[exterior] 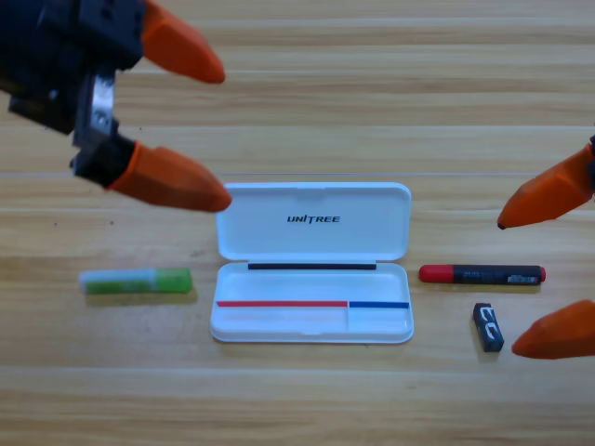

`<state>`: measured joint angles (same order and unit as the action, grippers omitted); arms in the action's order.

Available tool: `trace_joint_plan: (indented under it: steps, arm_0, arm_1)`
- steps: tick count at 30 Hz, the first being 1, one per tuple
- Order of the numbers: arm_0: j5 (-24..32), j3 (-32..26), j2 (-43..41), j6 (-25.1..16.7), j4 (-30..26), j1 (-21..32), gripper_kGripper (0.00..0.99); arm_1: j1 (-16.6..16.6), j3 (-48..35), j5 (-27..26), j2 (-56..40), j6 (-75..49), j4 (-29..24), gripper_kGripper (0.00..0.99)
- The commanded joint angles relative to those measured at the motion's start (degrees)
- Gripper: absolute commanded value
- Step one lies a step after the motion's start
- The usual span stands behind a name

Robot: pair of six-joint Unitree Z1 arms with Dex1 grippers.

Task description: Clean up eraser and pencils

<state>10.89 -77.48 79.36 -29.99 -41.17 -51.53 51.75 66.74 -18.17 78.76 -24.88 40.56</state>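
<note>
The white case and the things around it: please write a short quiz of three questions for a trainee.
1. True or false: the white case lies open.
2. Which thing lies nearest the eraser? A) green pencil B) black pencil C) left gripper
3. Fill in: the right gripper comes in at the picture's ____ edge.

Key
1. True; nothing from the table lies inside it.
2. B; the black pencil lies just above the eraser, right of the case.
3. Right; both grippers are open and hold nothing.
</note>
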Motion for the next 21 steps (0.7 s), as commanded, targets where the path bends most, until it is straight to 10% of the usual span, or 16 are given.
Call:
trace_joint_plan:
  steps: [1, 13, 21]
  arm_0:
    - [-0.88, 3.13, -1.31, 0.46, -0.23, -1.29, 0.953]
    - [-6.32, 4.62, -3.25, -1.82, 0.83, -1.29, 0.954]
    - [-18.37, 3.83, 0.44, -14.57, -2.86, 2.32, 0.969]
  arm_1:
    - [1.42, -1.7, 1.12, 1.93, 0.19, -0.75, 0.983]
    - [-1.3, -2.14, 8.07, 2.9, 8.62, 0.39, 0.988]
    - [-5.17, -1.09, 15.54, 7.99, 27.26, 2.86, 0.985]
